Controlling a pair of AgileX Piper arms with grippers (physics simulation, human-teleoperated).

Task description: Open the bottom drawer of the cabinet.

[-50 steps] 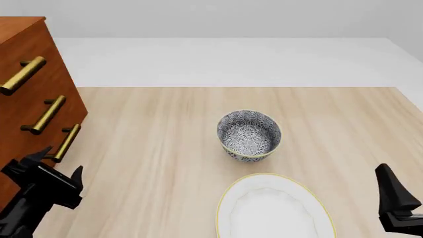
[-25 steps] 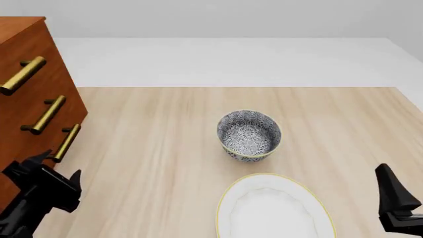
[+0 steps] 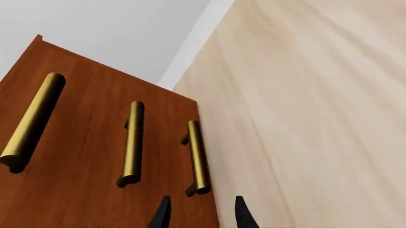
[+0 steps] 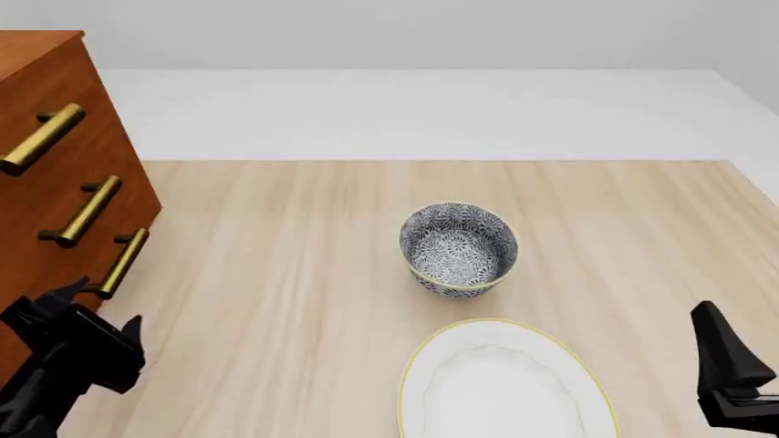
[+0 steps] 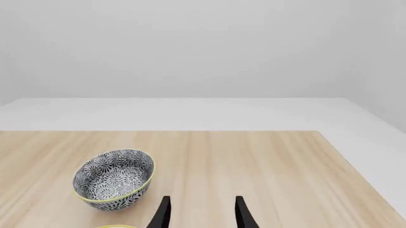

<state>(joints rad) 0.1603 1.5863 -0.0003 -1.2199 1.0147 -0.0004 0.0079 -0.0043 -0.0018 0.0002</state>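
Reddish-brown wood marks the cabinet point(image 4: 55, 182), which stands at the far left of the pale table point(image 4: 305, 265) with three brass bar handles stacked down its front. Lowest of the three is the bottom drawer point(image 4: 67, 301), its handle point(image 4: 123, 262) slanting just above the left gripper point(image 4: 76, 315); the drawer front sits flush with those above it, shut. In the left wrist view the same handle point(image 3: 198, 159) lies just ahead of the left gripper point(image 3: 199, 213), whose jaws stand apart with nothing between them and do not touch the bar. Near the middle of the table sits a bowl point(image 4: 459, 247) with a dark floral pattern and a yellow rim, upright, its inside holding nothing. Just on the near side of it lies a white plate point(image 4: 505, 383) with a yellow edge, also bare. The right gripper point(image 4: 728, 365) hangs at the near right corner, well apart from both dishes. In the right wrist view its jaws point(image 5: 199, 213) are parted and hold nothing, with the bowl point(image 5: 114, 179) ahead and off to one side.
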